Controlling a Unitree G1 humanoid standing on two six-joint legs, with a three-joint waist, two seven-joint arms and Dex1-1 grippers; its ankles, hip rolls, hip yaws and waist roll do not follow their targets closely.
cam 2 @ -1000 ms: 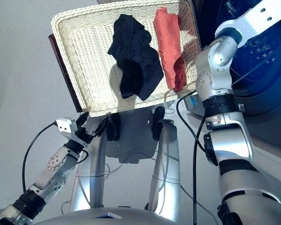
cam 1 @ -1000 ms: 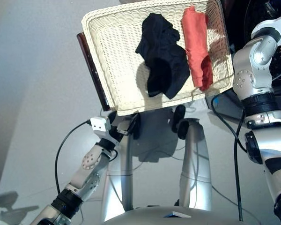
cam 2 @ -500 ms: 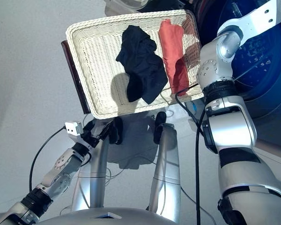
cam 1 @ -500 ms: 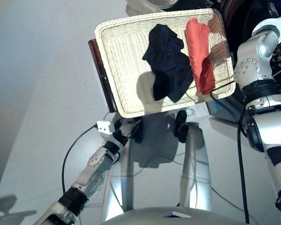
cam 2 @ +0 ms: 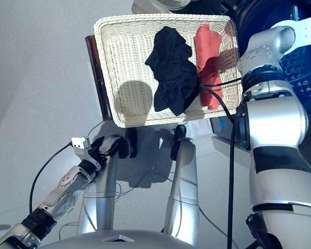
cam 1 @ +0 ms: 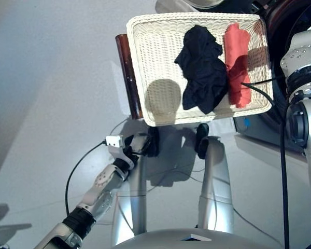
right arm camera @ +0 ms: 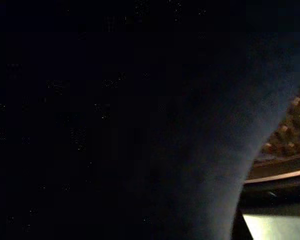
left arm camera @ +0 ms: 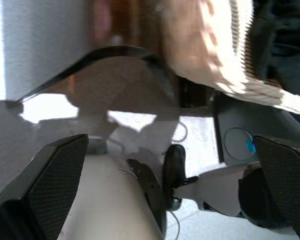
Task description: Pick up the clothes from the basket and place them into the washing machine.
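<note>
The cream-white wicker basket (cam 1: 145, 78) sits ahead of me, its right end against the dark washing machine (cam 2: 303, 67). A black garment (cam 1: 202, 78) lies crumpled in the basket's middle, and a coral red one (cam 1: 237, 62) stretches along its right side. No navy garment shows in the eye views. My left gripper (cam 2: 108, 146) hangs low, under the basket's near left corner, open and empty (left arm camera: 167, 145). My right arm (cam 2: 272, 46) reaches over the basket's right end toward the washer, with its gripper out of the eye views. A dark navy mass (right arm camera: 115, 120) fills the right wrist view.
A dark brown board (cam 1: 127, 72) stands along the basket's left side. Black cables (cam 1: 80, 166) trail across the grey floor near my left arm. Another cable (cam 2: 217, 93) crosses the basket's right rim. A blue sticker (cam 2: 221, 126) marks the washer front.
The camera has swung, so the basket now sits further right in the picture. The clothes in it lie as before. My left gripper stays low and open.
</note>
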